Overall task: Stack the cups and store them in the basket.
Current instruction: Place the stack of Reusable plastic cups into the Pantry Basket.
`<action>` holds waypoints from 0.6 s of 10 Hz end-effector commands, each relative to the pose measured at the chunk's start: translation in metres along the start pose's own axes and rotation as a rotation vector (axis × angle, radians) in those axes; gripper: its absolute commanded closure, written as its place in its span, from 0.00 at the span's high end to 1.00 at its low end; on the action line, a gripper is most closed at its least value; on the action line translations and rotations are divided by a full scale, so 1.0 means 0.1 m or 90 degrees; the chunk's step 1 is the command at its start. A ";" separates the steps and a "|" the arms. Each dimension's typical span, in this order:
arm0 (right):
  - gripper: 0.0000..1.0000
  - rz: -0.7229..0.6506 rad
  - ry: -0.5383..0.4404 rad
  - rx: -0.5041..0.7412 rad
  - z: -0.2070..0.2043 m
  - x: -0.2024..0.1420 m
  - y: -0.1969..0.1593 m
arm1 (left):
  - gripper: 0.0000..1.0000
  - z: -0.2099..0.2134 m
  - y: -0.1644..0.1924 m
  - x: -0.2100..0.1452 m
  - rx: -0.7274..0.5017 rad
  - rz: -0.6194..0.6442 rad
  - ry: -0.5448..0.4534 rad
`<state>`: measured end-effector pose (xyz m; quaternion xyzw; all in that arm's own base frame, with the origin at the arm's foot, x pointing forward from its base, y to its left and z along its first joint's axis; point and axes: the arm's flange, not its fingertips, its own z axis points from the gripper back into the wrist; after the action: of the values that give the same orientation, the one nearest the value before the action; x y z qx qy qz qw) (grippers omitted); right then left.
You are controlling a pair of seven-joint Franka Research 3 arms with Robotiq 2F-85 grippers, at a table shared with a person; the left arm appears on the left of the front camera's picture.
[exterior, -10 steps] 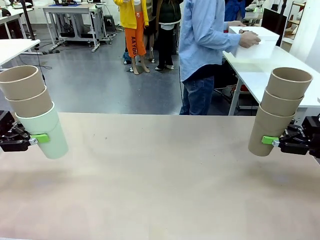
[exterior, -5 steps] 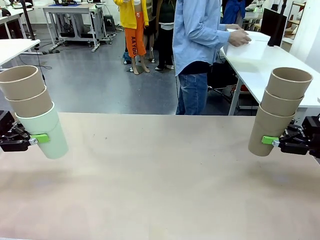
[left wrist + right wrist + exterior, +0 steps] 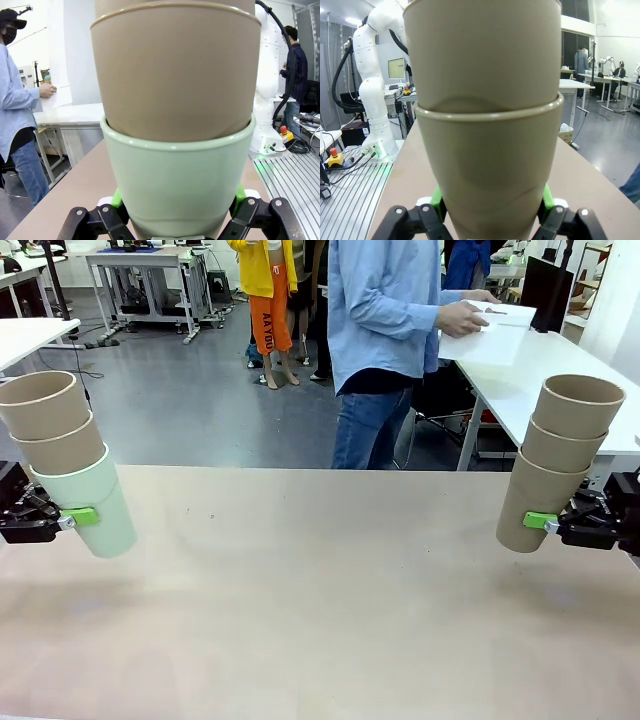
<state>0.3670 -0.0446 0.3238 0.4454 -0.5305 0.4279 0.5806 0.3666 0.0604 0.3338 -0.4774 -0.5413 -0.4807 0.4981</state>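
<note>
At the table's left edge my left gripper [image 3: 82, 516] is shut on a mint green cup [image 3: 88, 502] with two tan cups [image 3: 55, 425] nested in it, the stack tilted up and leftward. The left wrist view shows the green cup [image 3: 180, 185] clamped between the green pads [image 3: 117, 198]. At the right edge my right gripper [image 3: 540, 521] is shut on a stack of three tan cups [image 3: 555, 465], seen close in the right wrist view as a tan stack [image 3: 487, 150]. A person beyond the table holds the white basket [image 3: 497, 332] at the edge of the side table.
The tan tabletop [image 3: 320, 610] lies between the two stacks. A white side table [image 3: 540, 375] stands at the back right, to the right of the person in the blue shirt [image 3: 380, 310]. More people and benches stand far off.
The person has stepped left with the white basket. Both arms and their cup stacks have stayed still.
</note>
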 end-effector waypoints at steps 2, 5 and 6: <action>0.85 0.006 0.003 0.001 0.02 0.04 0.01 | 0.88 0.00 -0.01 0.03 -0.002 -0.008 -0.005; 0.85 0.006 0.003 0.001 0.02 0.04 0.01 | 0.88 0.00 -0.01 0.03 -0.002 -0.008 -0.005; 0.85 0.006 0.003 0.001 0.02 0.04 0.01 | 0.88 0.00 -0.01 0.03 -0.002 -0.008 -0.005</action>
<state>0.3670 -0.0446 0.3238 0.4454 -0.5305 0.4279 0.5806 0.3666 0.0604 0.3338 -0.4774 -0.5413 -0.4807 0.4981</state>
